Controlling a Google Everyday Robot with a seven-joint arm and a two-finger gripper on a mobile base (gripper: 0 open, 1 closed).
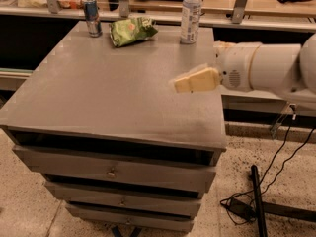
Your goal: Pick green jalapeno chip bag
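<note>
Your gripper (181,85) sits over the worktop (108,100) right edge; can't tell the jaws' state. Green jalapeno chip bag (131,30) lies at the far edge, between can (92,17) and bottle (190,15).

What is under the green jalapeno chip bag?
The green jalapeno chip bag lies on the grey cabinet top; anything beneath it is hidden. The gripper hovers near the top's right edge.
</note>
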